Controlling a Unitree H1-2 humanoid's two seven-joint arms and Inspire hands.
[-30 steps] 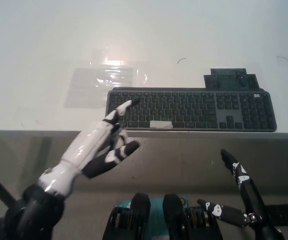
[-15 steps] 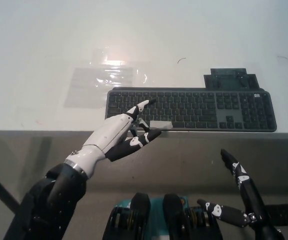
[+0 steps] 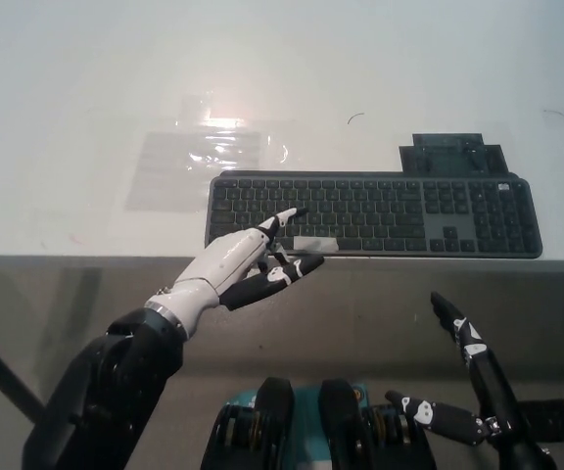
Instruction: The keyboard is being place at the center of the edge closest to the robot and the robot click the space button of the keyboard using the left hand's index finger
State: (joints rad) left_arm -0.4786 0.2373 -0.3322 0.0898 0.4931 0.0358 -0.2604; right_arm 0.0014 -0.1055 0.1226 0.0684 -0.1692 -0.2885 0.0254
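White tabletop from the head view, with dark keyboard flat along its near edge, right of centre. Over its lower left keys, white left hand, fingers spread, holding nothing, index fingertip just beyond the pale-taped space bar. Below the table edge at right, black right hand, fingers apart, empty.

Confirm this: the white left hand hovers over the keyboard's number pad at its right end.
Wrong place. In the head view the white left hand hovers over the left half of the keyboard, near the pale-marked space bar, not the number pad.
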